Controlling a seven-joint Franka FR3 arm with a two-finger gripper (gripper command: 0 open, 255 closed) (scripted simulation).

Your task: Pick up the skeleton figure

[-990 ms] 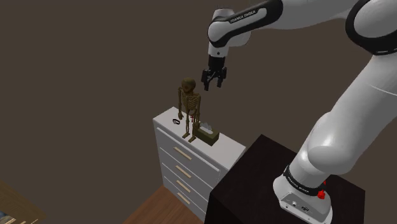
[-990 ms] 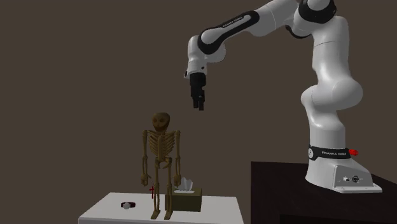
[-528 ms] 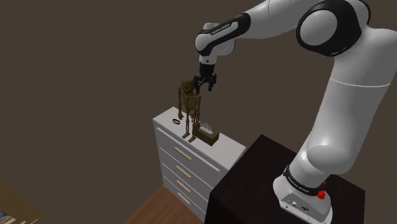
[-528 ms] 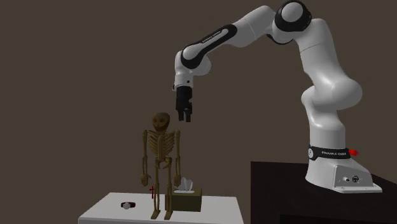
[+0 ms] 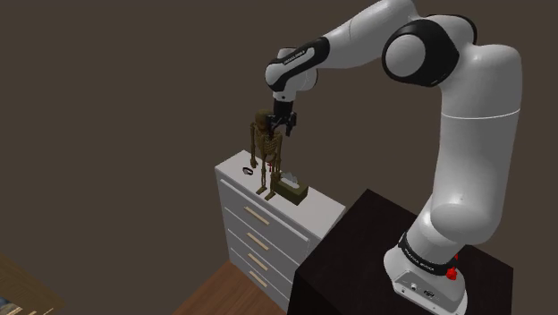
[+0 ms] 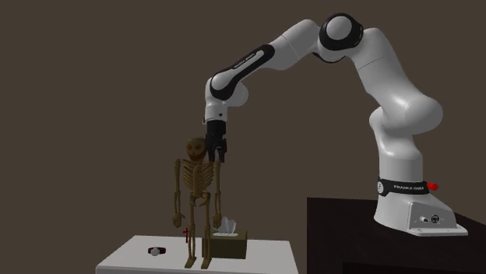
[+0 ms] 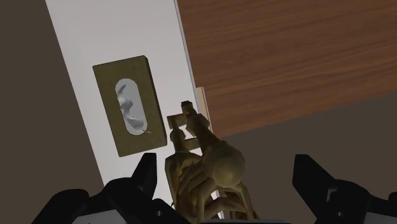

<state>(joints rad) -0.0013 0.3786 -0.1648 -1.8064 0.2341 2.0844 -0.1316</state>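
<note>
A brown skeleton figure point(image 5: 266, 152) stands upright on the white dresser point(image 5: 234, 166). In the second exterior view the skeleton point(image 6: 197, 194) rises tall from the dresser top point(image 6: 265, 253). My gripper point(image 5: 283, 128) hangs just beside its skull, at head and shoulder height point(image 6: 215, 152), pointing down. Through the wrist view the skull point(image 7: 222, 167) sits between the two fingers, about as close to one fingertip point(image 7: 143, 175) as to the other. The fingers stand wide apart and touch nothing, so the gripper point(image 7: 229, 184) is open.
An olive tissue box point(image 5: 292, 188) stands right by the skeleton's feet, also the tissue box point(image 7: 127, 105) below the hand. A small dark ring-like object point(image 6: 156, 251) lies on the dresser top. The black stand point(image 5: 376, 242) adjoins the dresser; wooden floor point(image 5: 224, 300) lies below.
The arm has swung toward the skeleton and lowered: the gripper went from well above and aside of the skull to right beside it. The fingers stay open.
</note>
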